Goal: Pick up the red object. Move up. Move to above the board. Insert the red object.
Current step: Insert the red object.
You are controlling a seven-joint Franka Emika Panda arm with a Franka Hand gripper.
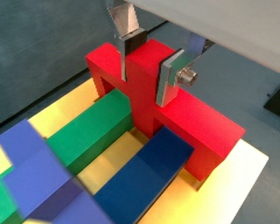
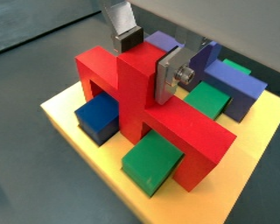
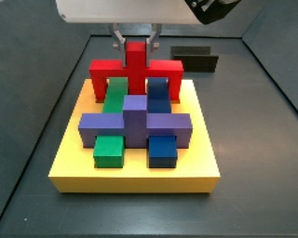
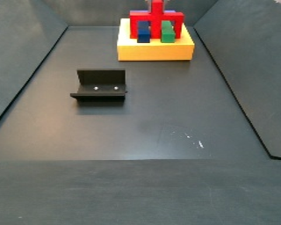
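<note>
The red object [image 3: 135,67] stands at the far end of the yellow board [image 3: 133,177], with its legs straddling a green block [image 1: 90,131] and a blue block [image 1: 154,171]. My gripper [image 1: 150,63] is right above it, and its silver fingers [image 2: 168,79] press both sides of the red central post [image 2: 119,87]. It looks shut on that post. A purple cross-shaped block [image 3: 133,125] lies on the middle of the board. In a side view the red object [image 4: 156,16] and the board [image 4: 154,51] are far off, with the gripper [image 4: 156,4] at the picture's edge.
The dark fixture [image 4: 99,85] stands on the grey floor apart from the board, and shows beyond the board in a side view [image 3: 196,58]. Low dark walls border the floor. The green block [image 3: 108,151] and the blue block [image 3: 163,151] reach to the board's near end.
</note>
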